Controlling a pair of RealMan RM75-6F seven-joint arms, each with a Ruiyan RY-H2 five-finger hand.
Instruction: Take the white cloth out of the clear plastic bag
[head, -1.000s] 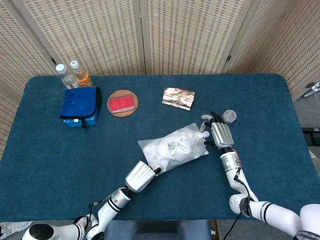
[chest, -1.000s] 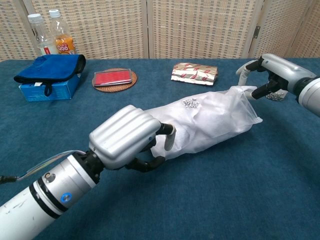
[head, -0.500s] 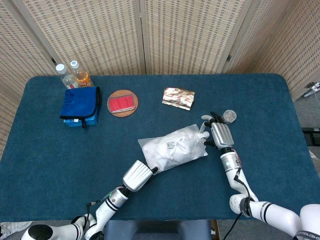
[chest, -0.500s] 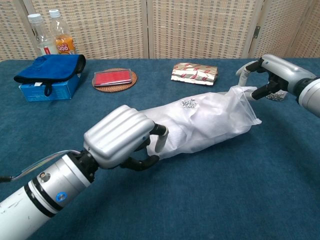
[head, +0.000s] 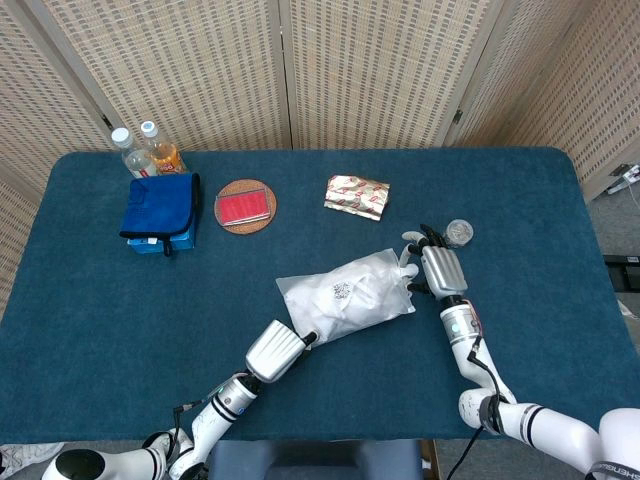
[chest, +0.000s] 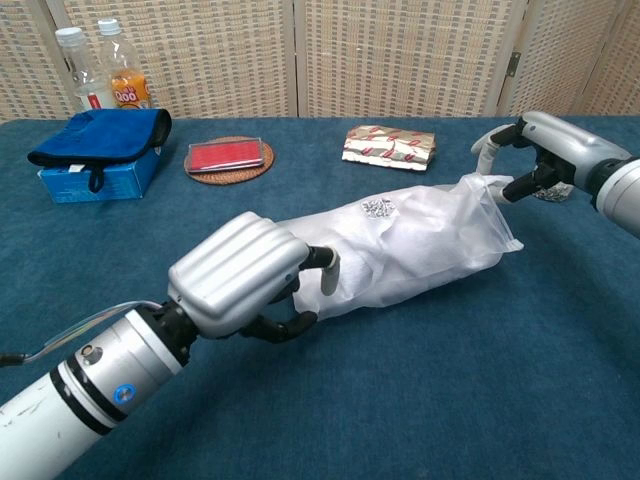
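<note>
At table centre: left hand (chest: 240, 283) pinches clear plastic bag (chest: 420, 240) | right hand (chest: 535, 150) holds mouth

A blue-clothed surface (head: 300, 190) fills the scene. Along its far side stands a woven folding screen (head: 360, 70). Grey floor (head: 615, 225) shows at right.

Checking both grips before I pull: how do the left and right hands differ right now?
The left hand sits at the near closed end of the clear plastic bag, fingers curled; the right hand is at the far end, fingers more spread. Both touch the bag, white cloth inside.
</note>
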